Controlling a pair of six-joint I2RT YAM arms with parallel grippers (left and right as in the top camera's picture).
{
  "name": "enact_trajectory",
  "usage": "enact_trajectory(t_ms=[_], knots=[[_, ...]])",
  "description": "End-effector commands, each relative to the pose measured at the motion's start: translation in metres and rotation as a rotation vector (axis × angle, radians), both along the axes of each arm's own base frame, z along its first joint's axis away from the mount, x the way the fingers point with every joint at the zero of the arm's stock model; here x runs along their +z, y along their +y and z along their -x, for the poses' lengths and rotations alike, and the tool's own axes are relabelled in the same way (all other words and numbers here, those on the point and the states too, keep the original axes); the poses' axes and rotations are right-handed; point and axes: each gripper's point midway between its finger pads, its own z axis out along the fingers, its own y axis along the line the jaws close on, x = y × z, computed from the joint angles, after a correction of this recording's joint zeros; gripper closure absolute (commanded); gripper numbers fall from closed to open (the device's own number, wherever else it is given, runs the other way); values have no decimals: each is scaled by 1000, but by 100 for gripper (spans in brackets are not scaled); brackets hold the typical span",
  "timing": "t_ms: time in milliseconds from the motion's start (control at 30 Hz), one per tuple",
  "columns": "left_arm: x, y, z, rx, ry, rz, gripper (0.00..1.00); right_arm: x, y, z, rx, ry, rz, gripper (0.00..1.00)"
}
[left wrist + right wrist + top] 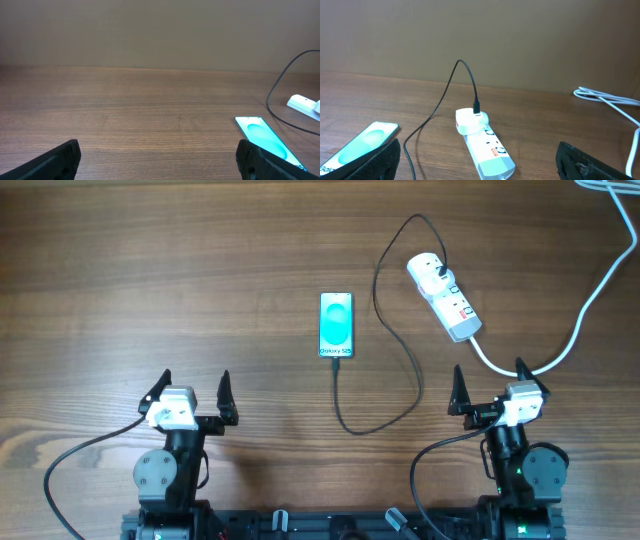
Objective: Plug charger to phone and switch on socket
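The phone (336,325) lies flat mid-table, cyan-green screen up, its dark text at the near short edge. The socket (452,302), a white power strip with small red switches, lies diagonally at the right rear and carries a white adapter (425,268). The charger (413,385), a thin black cable, loops from the adapter to the phone's near edge; I cannot tell if its tip is inserted. My left gripper (192,388) is open and empty at the front left. My right gripper (489,377) is open and empty in front of the socket (487,147). The phone (265,137) shows in the left wrist view.
The socket's thick white cord (590,300) curves from its near end past my right gripper and off the upper right corner. It also shows in the right wrist view (605,97). The table is brown wood (150,270).
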Motion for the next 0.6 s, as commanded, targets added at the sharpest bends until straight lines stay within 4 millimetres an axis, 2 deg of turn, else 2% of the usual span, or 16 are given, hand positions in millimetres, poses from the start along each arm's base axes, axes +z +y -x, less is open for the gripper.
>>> enact_trajectory(t_ms=[0, 567], knots=[[-3, 5, 0, 25, -1, -21, 0, 2, -1, 0, -11, -10, -14, 0], [-1, 5, 0, 22, -7, -16, 0, 2, -1, 0, -11, -10, -14, 0]])
